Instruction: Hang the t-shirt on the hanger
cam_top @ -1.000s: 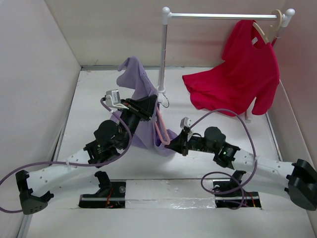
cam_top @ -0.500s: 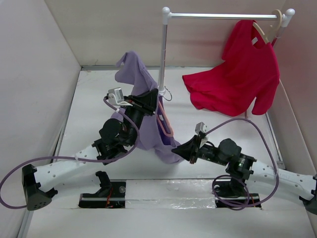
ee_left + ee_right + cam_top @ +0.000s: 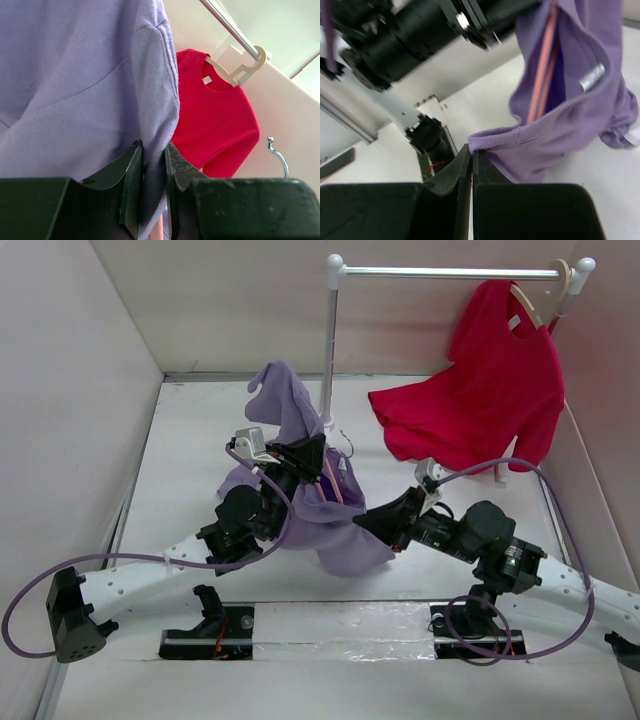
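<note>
The lavender t-shirt (image 3: 345, 545) hangs bunched between both arms above the table. My left gripper (image 3: 318, 452) is shut on its upper fabric (image 3: 100, 90), with a sliver of pink showing low between the jaws. The salmon-pink hanger (image 3: 331, 480) sits partly inside the shirt, and its silver hook (image 3: 346, 444) pokes out near the rack pole. In the right wrist view the hanger's pink bar (image 3: 542, 80) runs down inside the shirt's opening. My right gripper (image 3: 362, 524) is shut on the ribbed edge of the t-shirt (image 3: 520, 135), pulled out to the lower right.
A bright red shirt (image 3: 480, 390) hangs from a beige hanger (image 3: 535, 300) on the white rail (image 3: 450, 273) at the back right, its lower part resting on the table. The rack's upright pole (image 3: 328, 350) stands just behind the lavender shirt. Walls close in left and right.
The right arm has moved up. The right gripper has drawn the shirt's edge out to the right, and the shirt has spread wider with the hanger further inside.
</note>
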Controlling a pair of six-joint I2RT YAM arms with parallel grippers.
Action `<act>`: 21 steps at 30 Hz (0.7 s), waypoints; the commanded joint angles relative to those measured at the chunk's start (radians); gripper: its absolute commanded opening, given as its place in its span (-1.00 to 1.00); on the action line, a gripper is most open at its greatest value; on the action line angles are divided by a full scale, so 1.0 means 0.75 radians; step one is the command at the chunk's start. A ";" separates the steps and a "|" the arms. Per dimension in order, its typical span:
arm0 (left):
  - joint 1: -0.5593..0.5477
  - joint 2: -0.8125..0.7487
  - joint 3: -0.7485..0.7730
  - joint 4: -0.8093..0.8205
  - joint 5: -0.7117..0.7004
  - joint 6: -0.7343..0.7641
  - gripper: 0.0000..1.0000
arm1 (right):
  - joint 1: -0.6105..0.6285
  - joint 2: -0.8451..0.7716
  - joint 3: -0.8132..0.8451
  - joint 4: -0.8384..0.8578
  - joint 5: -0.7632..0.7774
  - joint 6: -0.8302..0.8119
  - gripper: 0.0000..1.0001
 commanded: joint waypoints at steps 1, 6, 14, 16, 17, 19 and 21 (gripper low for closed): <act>0.002 -0.034 0.008 0.122 0.008 -0.009 -1.00 | 0.015 0.071 0.141 0.021 -0.089 0.008 -1.00; 0.002 -0.003 0.014 0.120 0.029 -0.023 -1.00 | 0.109 0.223 0.323 -0.024 -0.108 0.012 -1.00; 0.002 -0.050 0.012 0.011 0.080 -0.131 -1.00 | 0.133 0.407 0.417 -0.185 0.260 0.002 -1.00; 0.002 -0.097 0.010 -0.032 0.078 -0.162 -1.00 | 0.133 0.385 0.377 -0.220 0.357 0.026 -0.88; 0.002 -0.114 0.010 -0.076 0.090 -0.180 -1.00 | 0.133 0.350 0.354 -0.218 0.387 0.032 -0.77; 0.002 -0.142 -0.006 -0.109 0.108 -0.221 -1.00 | 0.133 0.327 0.317 -0.230 0.441 0.040 -0.42; 0.002 -0.152 -0.029 -0.146 0.151 -0.291 -1.00 | 0.133 0.311 0.317 -0.273 0.465 0.051 -0.24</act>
